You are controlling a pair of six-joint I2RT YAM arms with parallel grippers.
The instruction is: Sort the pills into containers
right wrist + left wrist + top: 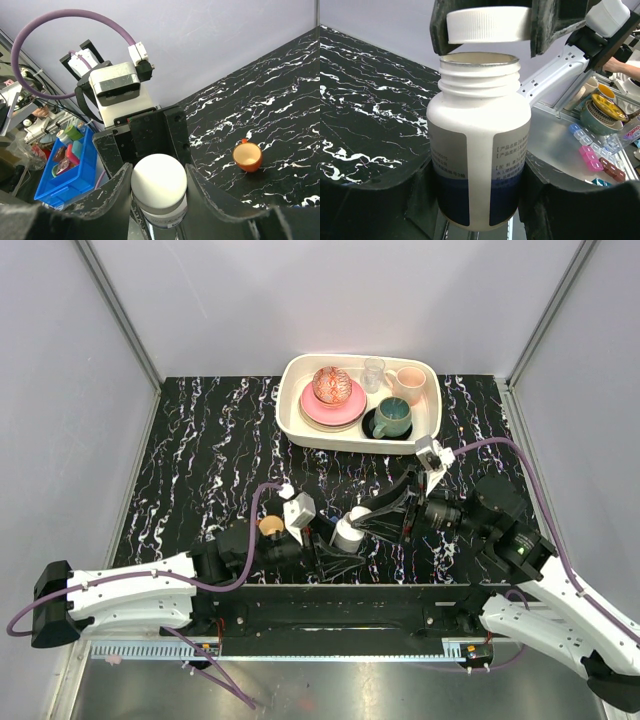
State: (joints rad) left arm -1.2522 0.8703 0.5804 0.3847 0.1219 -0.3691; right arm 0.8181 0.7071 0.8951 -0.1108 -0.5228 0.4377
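Note:
My left gripper is shut on the lower body of a white bottle, which it holds upright with its neck open. The pills are hidden from view. Just above the neck hangs the white cap, with a small gap below it and my right gripper shut on it. In the top view the bottle stands between both grippers near the table's front middle. The small orange cup stands empty on the black marbled table, left of the bottle in the top view.
A white tray at the back holds pink plates with a patterned bowl, a clear glass, a pink cup and a teal mug. Off the table's sides sit a blue bin and coloured boxes.

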